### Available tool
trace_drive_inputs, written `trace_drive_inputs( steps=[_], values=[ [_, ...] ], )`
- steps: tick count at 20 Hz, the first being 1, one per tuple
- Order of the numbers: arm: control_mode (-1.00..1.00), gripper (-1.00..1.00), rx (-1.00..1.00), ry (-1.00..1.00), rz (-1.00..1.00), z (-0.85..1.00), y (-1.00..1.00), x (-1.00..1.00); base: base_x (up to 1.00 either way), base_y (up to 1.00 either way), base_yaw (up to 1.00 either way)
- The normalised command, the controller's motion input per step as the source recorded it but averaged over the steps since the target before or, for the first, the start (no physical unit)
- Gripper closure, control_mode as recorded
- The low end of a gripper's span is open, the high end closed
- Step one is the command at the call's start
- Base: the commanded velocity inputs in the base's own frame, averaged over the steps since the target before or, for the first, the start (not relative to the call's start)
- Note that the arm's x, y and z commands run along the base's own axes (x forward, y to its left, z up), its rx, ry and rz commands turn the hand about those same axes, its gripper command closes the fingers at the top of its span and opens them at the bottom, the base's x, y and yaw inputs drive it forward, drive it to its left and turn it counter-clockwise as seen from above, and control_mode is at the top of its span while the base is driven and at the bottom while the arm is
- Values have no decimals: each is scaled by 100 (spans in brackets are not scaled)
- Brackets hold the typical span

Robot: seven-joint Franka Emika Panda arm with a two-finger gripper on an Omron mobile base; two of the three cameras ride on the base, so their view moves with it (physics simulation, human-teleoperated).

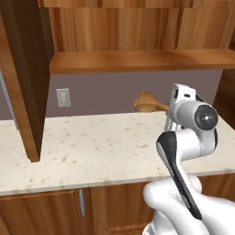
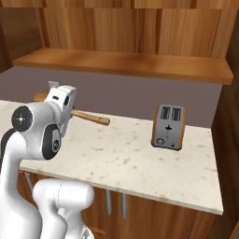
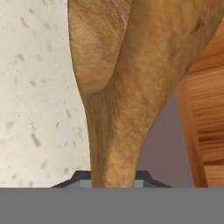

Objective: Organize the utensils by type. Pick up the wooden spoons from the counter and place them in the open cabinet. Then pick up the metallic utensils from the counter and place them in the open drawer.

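Left base view: no writing is readable anywhere. My jaws (image 1: 170, 109) hold a light tan wooden spoon (image 1: 148, 103), its round bowl sticking out leftward in the air above the beige speckled stone tabletop (image 1: 92, 147), below the reddish-brown open cabinet's plain shelf floor (image 1: 137, 60). A white wall outlet (image 1: 63, 97) sits on the grey wall.

Right base view: the spoon's long straight handle (image 2: 91, 117) juts right from my hand, clear of the tabletop. A silver toaster with orange sides (image 2: 168, 126) stands well apart; its markings are too small to read.

Hand view: my jaws are nearly closed, clamped on the grainy tan spoon.
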Motion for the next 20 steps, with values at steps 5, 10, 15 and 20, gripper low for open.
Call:
trace_drive_inputs(
  steps=[5, 10, 15, 20],
  values=[
    [-100, 100, 0, -36, 9, 87, 10, 0, 0, 0, 0],
    [-100, 100, 0, -2, 8, 88, 11, 0, 0, 0, 0],
    [-100, 100, -6, -6, 8, 58, 10, 18, 0, 0, 0],
    [-100, 100, -13, -13, 4, 48, 9, 26, 0, 0, 0]
  ],
)
